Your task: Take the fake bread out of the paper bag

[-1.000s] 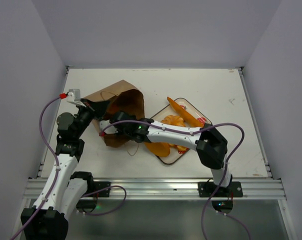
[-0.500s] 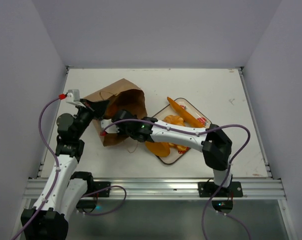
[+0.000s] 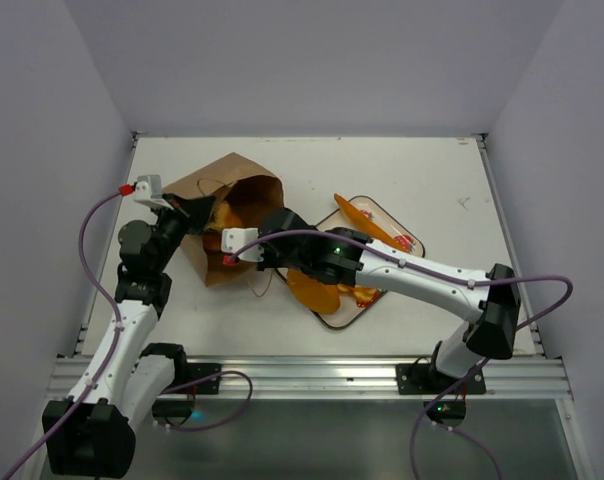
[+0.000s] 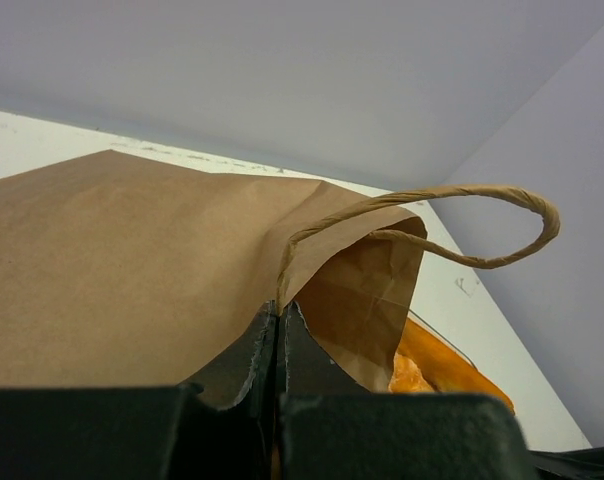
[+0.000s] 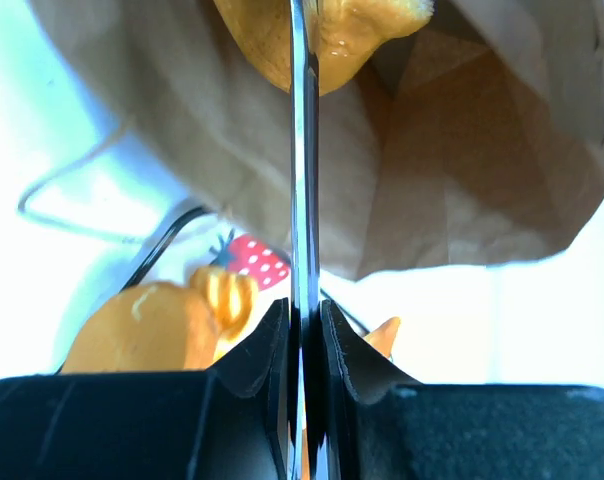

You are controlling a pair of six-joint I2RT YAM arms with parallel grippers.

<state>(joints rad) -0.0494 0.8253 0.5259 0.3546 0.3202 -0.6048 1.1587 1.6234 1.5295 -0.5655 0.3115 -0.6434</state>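
Observation:
The brown paper bag lies on its side at the table's left, mouth toward the tray. My left gripper is shut on the bag's rim and holds the mouth up; one twisted handle loops out to the right. My right gripper is at the mouth, shut on thin metal tongs that hold a piece of fake bread. The tongs show edge-on between the jaws, the golden bread at their far end. From above, orange shows in the mouth.
The white strawberry-printed tray sits right of the bag under my right forearm. It holds a baguette, a flat orange disc and buns. A second bag handle trails on the table. Grey walls enclose the table.
The right gripper squeezed the tongs shut on the bread inside the bag and has drawn back toward the mouth, its elbow swinging right. Orange now shows in the bag mouth. The left gripper kept its hold.

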